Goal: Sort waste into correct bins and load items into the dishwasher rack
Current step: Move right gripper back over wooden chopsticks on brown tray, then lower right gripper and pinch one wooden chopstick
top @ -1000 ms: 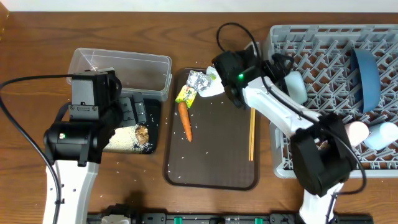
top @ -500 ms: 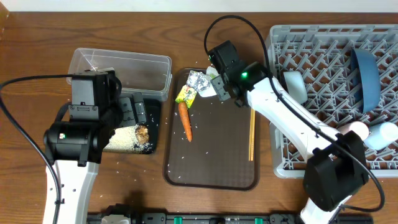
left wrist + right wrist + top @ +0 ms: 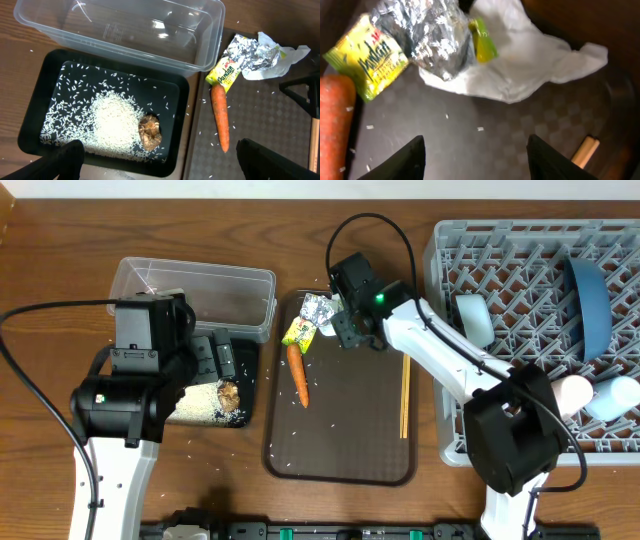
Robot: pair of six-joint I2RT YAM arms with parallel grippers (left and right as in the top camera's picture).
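My right gripper (image 3: 340, 330) is open and empty over the top of the brown serving tray (image 3: 340, 450), just beside the silver foil (image 3: 432, 40), yellow-green wrapper (image 3: 367, 62) and crumpled white paper (image 3: 520, 65). The orange carrot (image 3: 298, 375) lies on the tray below them; it also shows in the left wrist view (image 3: 220, 117). My left gripper (image 3: 160, 162) is open above the black tray (image 3: 35, 100), which holds white rice (image 3: 112, 120) and a brown food lump (image 3: 150, 131). The clear tub (image 3: 195, 295) stands behind it. Wooden chopsticks (image 3: 405, 395) lie on the tray's right.
The grey dishwasher rack (image 3: 500, 240) at the right holds the dark blue plate (image 3: 590, 300), a white bowl (image 3: 474, 318), a pink cup (image 3: 573, 392) and a light blue cup (image 3: 612, 396). Loose rice grains are scattered on the serving tray and table.
My right gripper has swung left and down from the rack side to the foil and paper at the tray's top. The left arm has not moved.
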